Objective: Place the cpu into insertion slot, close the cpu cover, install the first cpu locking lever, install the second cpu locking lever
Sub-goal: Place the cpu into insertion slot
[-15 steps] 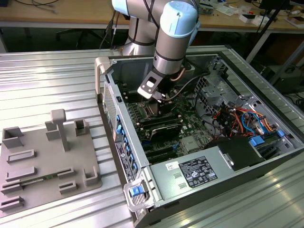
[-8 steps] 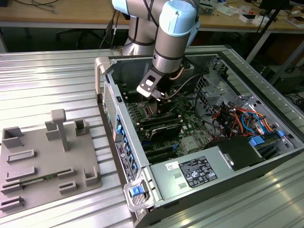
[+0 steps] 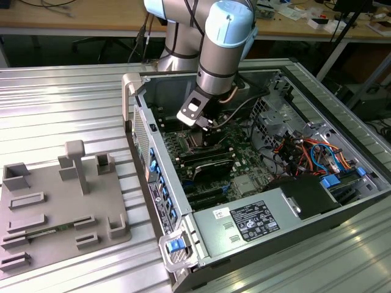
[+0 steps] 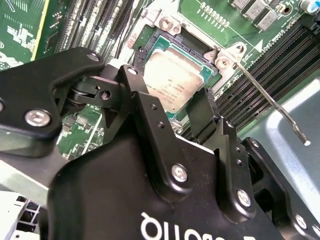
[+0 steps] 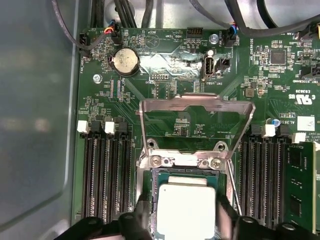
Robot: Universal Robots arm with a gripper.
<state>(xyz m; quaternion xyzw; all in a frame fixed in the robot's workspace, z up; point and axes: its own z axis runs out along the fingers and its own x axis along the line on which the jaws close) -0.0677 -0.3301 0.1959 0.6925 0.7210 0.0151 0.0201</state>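
While cpu (image 5: 186,210) in insertion slot (image 5: 182,161), fingers (image 4: 147,107) part open, outside its opp. edges.

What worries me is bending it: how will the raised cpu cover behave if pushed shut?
The cpu cover is a thin metal frame around a large window, so probably light, and an off-centre push might twist it. It is hinged along one edge beside the cpu, so it should swing rather than slide. Its shiny metal looks slippery.
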